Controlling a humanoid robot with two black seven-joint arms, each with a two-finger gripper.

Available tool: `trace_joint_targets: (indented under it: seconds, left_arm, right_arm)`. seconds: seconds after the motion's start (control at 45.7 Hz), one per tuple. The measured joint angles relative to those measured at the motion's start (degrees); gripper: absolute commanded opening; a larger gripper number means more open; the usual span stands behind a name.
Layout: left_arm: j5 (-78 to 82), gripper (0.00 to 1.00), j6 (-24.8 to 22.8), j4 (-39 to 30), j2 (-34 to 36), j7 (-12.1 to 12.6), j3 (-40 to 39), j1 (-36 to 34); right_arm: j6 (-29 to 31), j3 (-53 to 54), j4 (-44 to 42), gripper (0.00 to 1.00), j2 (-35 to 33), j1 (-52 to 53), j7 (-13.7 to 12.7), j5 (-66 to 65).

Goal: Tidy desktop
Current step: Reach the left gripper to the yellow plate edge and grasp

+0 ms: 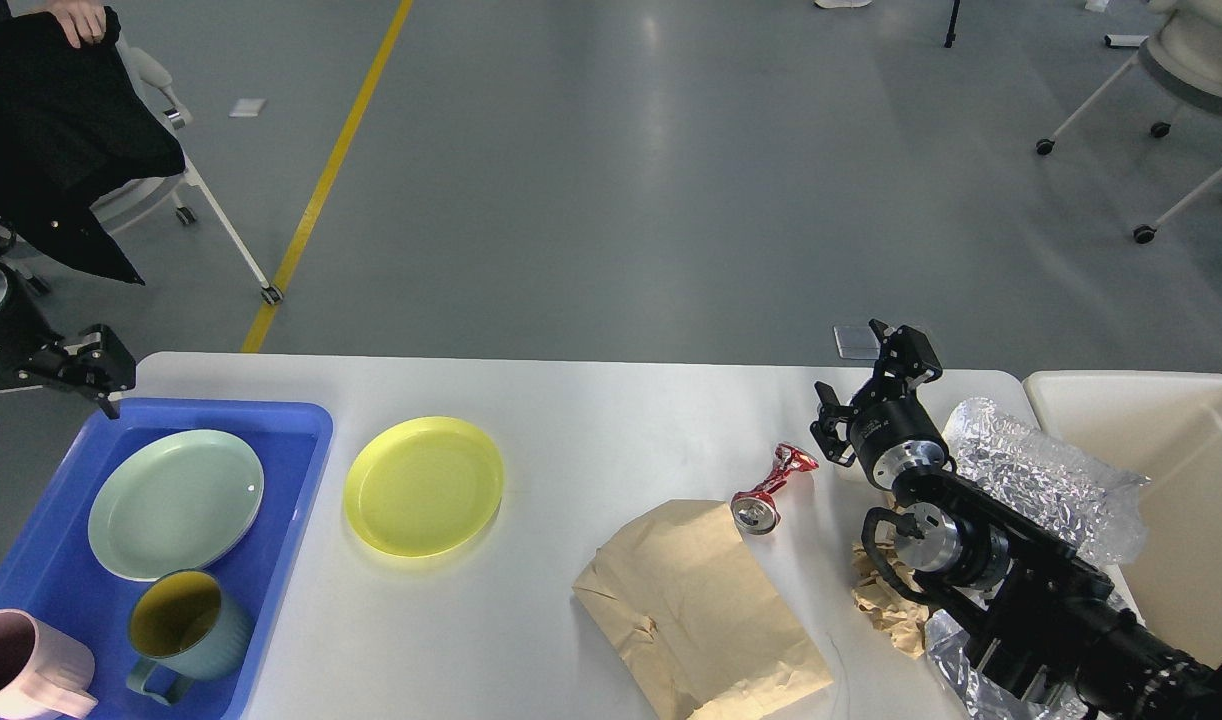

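Note:
The desktop point(591, 420) is a wide white tabletop. On it lie a yellow plate point(423, 485), a crushed red can point(771, 490), a brown paper bag point(696, 600), crumpled brown paper point(886, 600) and silver bubble wrap point(1041, 480). My left gripper point(41, 410) is open and empty, above the far left corner of the blue tray point(221, 410). My right gripper point(864, 375) is open and empty, just right of the can and left of the bubble wrap.
The blue tray holds a pale green plate point(176, 503), a teal mug point(186, 625) and a pink mug point(21, 665). A beige bin point(1171, 450) stands off the table's right end. A chair with a black jacket point(61, 120) is at the far left.

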Motion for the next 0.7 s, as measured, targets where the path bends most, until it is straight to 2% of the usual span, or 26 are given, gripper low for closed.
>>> trace_joint_targets:
  seconds: [0.153,0.328,0.437,0.59,0.7]
  left_arm:
    - [0.0,0.96,0.0,-0.5,-3.1,-0.1,1.6,-6.1]
    - [-3.9,0.96,0.0,-0.1,-9.1,-0.2,0.5,-5.9]
    - [-5.6,0.96,0.0,-0.1,-12.0,0.1,-1.2,-2.7]
    - [-6.0,0.96,0.4,0.0,-15.3,0.8,-8.3,4.6]
    - [-6.0,0.96,4.8,0.2,-20.4,1.1,-11.8,11.2]
  right_arm:
    - [0.0,0.0,0.0,1.0,0.0,0.0,0.0,0.0]
    - [0.0,0.0,0.0,1.0,0.0,0.0,0.0,0.0]
    - [0.0,0.0,0.0,1.0,0.0,0.0,0.0,0.0]
    - [0.0,0.0,0.0,1.0,0.0,0.0,0.0,0.0]
    - [0.0,0.0,0.0,1.0,0.0,0.0,0.0,0.0]
